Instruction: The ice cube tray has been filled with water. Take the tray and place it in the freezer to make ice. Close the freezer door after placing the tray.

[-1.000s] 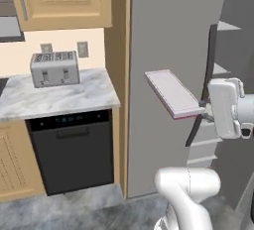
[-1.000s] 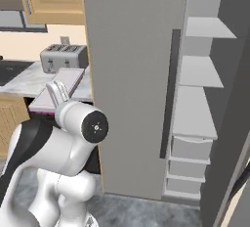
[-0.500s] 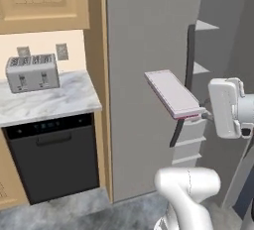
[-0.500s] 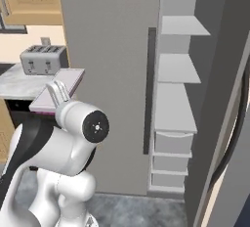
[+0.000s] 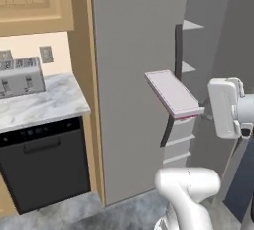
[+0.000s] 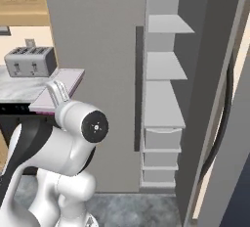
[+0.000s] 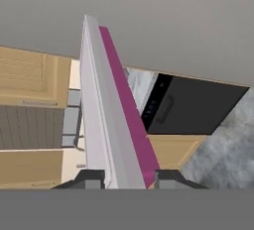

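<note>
Pincer (image 7: 124, 180) clamped on the near end of the ice cube tray (image 5: 173, 92), held flat in the air, long axis running away toward the closed wide grey door (image 5: 134, 50). The base has slid right: the toaster (image 5: 19, 78) drifts left, the open freezer (image 6: 163, 81) shelves come closer.

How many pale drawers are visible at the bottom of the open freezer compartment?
3, stacked below the white shelves: top pale drawer, middle drawer, bottom drawer. None seems hidden.

Base further right, toward freezer (image 6: 166, 99)
</note>
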